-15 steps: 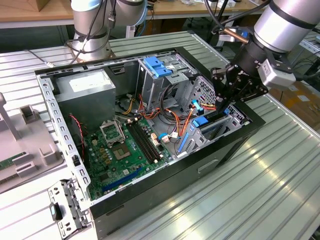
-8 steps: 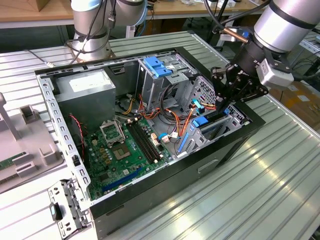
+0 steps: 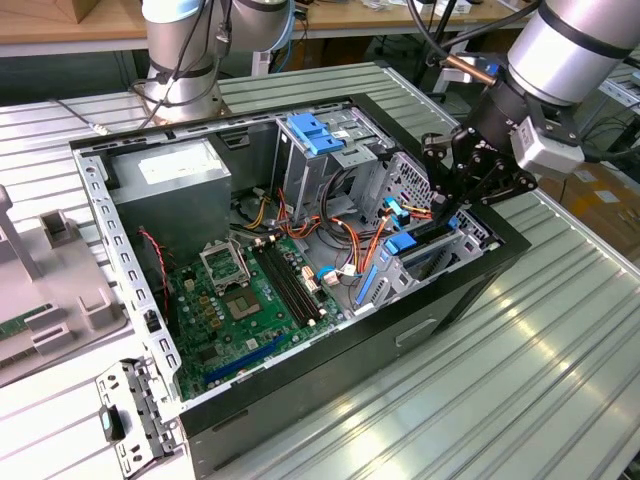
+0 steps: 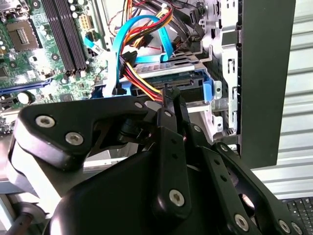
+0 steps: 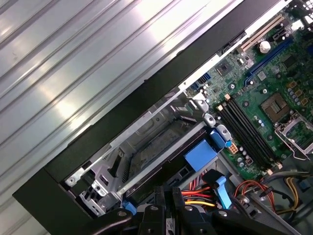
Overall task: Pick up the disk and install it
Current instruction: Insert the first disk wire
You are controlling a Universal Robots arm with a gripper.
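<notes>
The disk [image 3: 428, 247] stands on edge in the drive cage at the front corner of the open computer case [image 3: 420, 330], on the exterior view's right. Its blue side rails [image 4: 209, 92] show at the cage edge. In the second wrist view the disk's [image 4: 168, 80] grey edge sits under a bundle of red, yellow and blue cables. My black gripper [image 3: 443, 212] reaches down into the case right over the disk. Its fingers [image 4: 172, 105] stand together at the disk's rear edge with something thin between them. The first wrist view shows the gripper [image 5: 166, 192] beside the blue rail tab [image 5: 200, 156].
A grey power supply [image 3: 170, 185], the green motherboard [image 3: 240, 300] and a light-blue bracket [image 3: 315, 130] on the upper cage fill the case. Loose cables [image 3: 350, 235] run beside the drive cage. A second arm's base [image 3: 180, 60] stands behind, and a grey fixture [image 3: 50, 270] sits left.
</notes>
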